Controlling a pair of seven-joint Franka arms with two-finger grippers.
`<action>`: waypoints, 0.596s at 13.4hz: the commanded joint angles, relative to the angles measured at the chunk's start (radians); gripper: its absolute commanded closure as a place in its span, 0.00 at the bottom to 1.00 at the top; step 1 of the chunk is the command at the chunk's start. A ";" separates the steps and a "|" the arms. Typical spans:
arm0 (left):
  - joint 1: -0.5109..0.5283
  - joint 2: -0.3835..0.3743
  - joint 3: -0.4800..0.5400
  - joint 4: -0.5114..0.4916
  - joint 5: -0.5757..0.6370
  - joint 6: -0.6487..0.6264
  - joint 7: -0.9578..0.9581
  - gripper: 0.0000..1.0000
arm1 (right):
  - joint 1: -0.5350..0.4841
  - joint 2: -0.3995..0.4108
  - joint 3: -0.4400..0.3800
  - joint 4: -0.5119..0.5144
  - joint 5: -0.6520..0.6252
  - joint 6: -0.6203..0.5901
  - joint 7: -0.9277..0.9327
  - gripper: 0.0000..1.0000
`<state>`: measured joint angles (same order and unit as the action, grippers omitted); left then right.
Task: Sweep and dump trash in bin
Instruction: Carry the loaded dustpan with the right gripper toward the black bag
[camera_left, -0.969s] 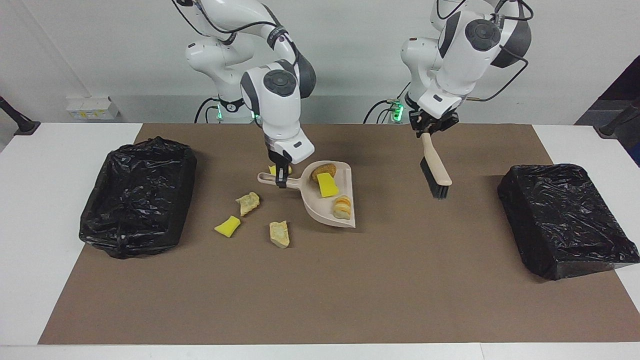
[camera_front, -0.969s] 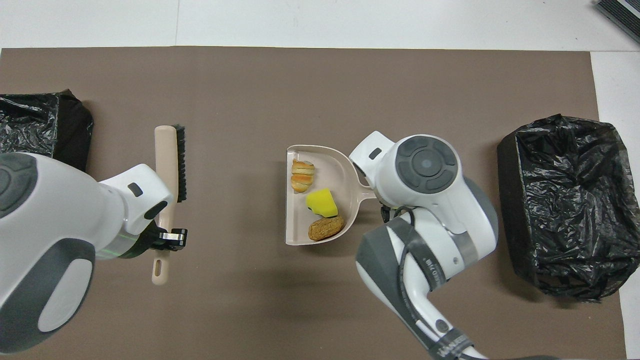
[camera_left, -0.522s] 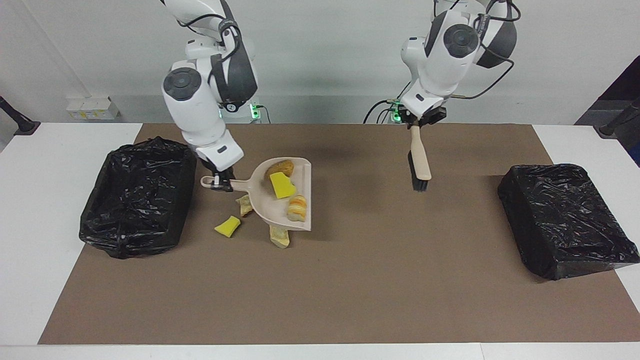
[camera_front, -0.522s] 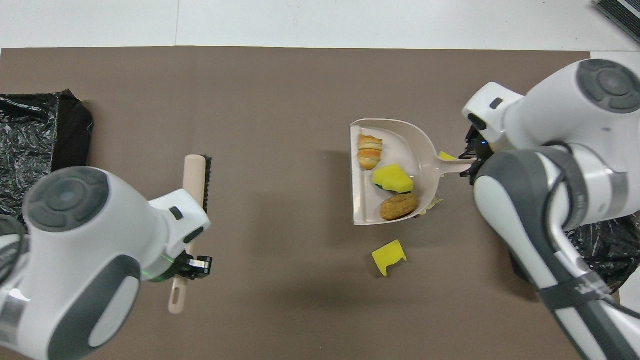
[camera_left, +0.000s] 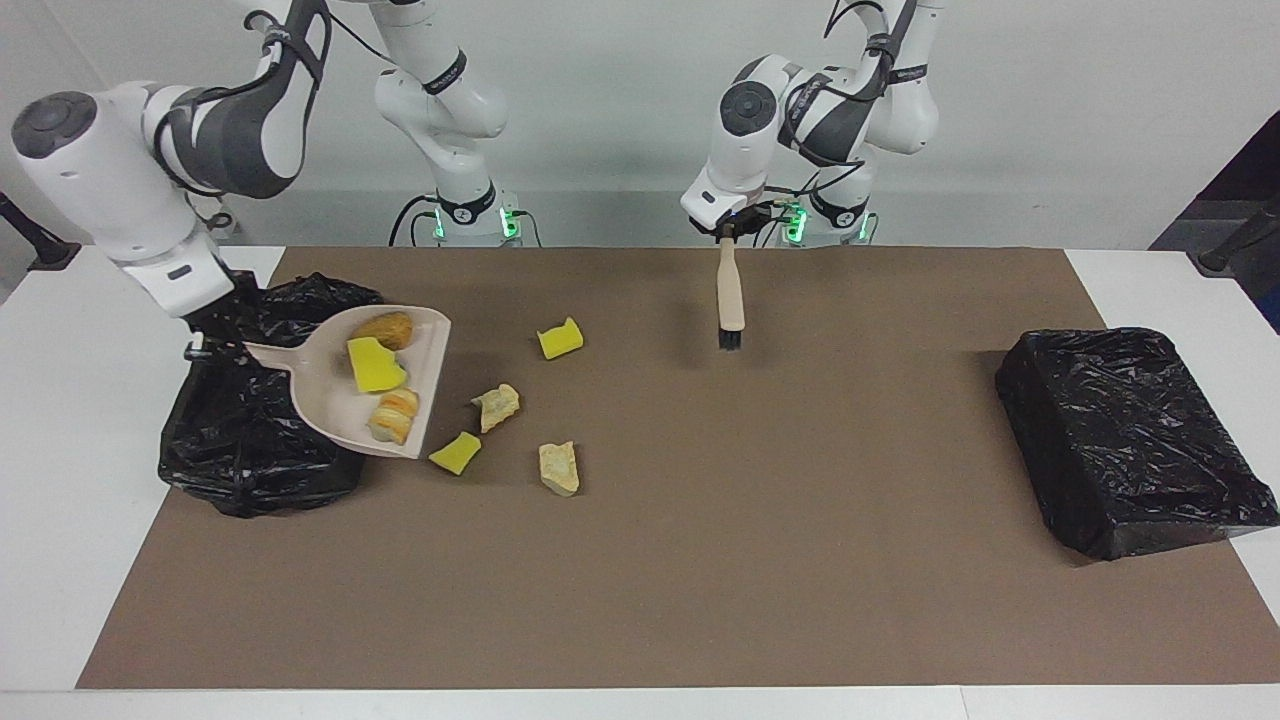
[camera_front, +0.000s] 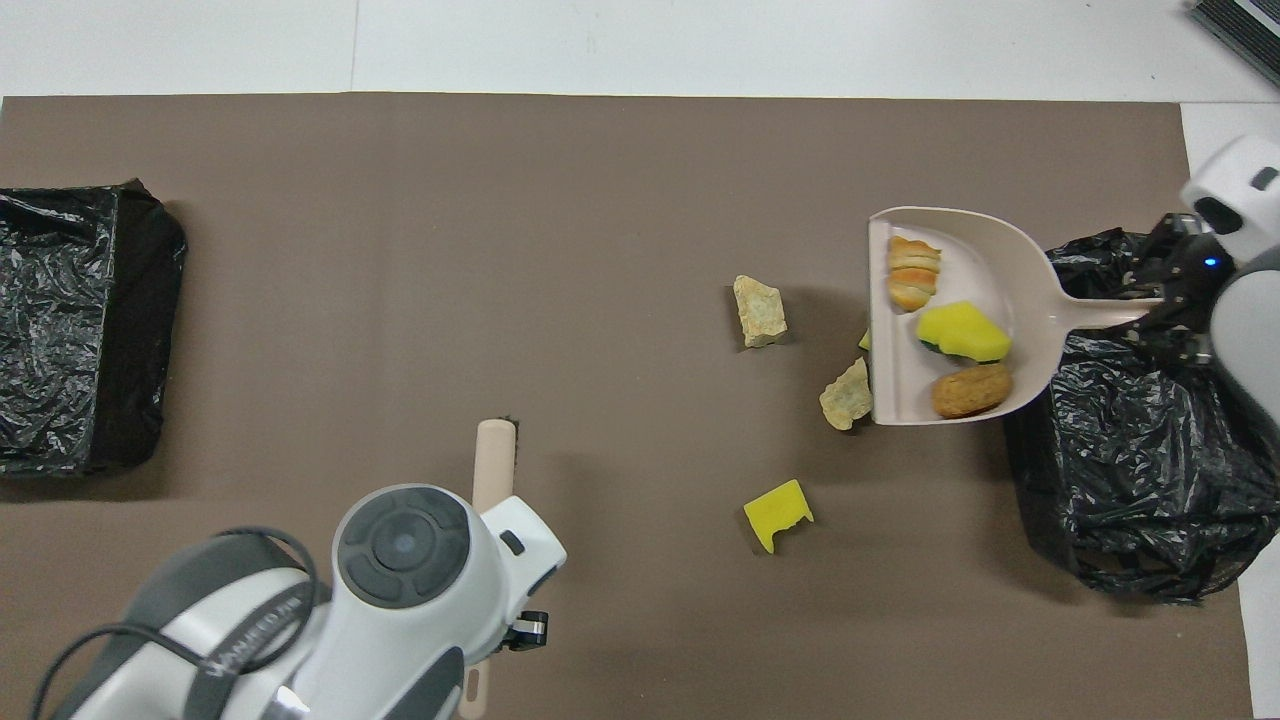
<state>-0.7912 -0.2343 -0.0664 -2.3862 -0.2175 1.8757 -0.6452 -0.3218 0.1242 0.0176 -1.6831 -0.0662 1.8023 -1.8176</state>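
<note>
My right gripper (camera_left: 200, 345) is shut on the handle of the beige dustpan (camera_left: 320, 400) and holds it raised, partly over the black-lined bin (camera_left: 250, 450) at the right arm's end. In the pan lie a brown oval lump (camera_left: 383, 326), a yellow wedge (camera_left: 374, 367) and a beige lump (camera_left: 393, 415). On the mat beside the pan's mouth lie two yellow wedges (camera_left: 560, 338) (camera_left: 455, 452) and two beige lumps (camera_left: 497, 405) (camera_left: 559, 467). My left gripper (camera_left: 728, 228) is shut on the brush (camera_left: 730, 295), which hangs bristles down over the mat near the robots.
A second black-lined bin (camera_left: 1130, 440) stands at the left arm's end of the brown mat (camera_left: 700, 580). In the overhead view, the dustpan (camera_front: 1000, 270) overlaps the nearer bin (camera_front: 1130, 480), and the brush (camera_front: 494, 455) shows above the left arm.
The right arm has lifted the dustpan with three pieces in it and carried it toward the bin at its end. The left arm has drawn the brush back toward the robots.
</note>
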 joint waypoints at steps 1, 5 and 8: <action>-0.081 -0.040 0.020 -0.076 -0.048 0.060 -0.028 1.00 | -0.101 -0.048 0.012 -0.044 -0.088 0.025 -0.089 1.00; -0.098 -0.030 0.020 -0.085 -0.066 0.077 -0.027 1.00 | -0.117 -0.110 0.012 -0.176 -0.355 0.170 0.013 1.00; -0.098 -0.033 0.020 -0.090 -0.066 0.076 -0.025 1.00 | -0.051 -0.124 0.016 -0.245 -0.593 0.197 0.237 1.00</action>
<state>-0.8705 -0.2346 -0.0606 -2.4433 -0.2672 1.9303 -0.6657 -0.4121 0.0475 0.0265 -1.8512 -0.5536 1.9739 -1.6961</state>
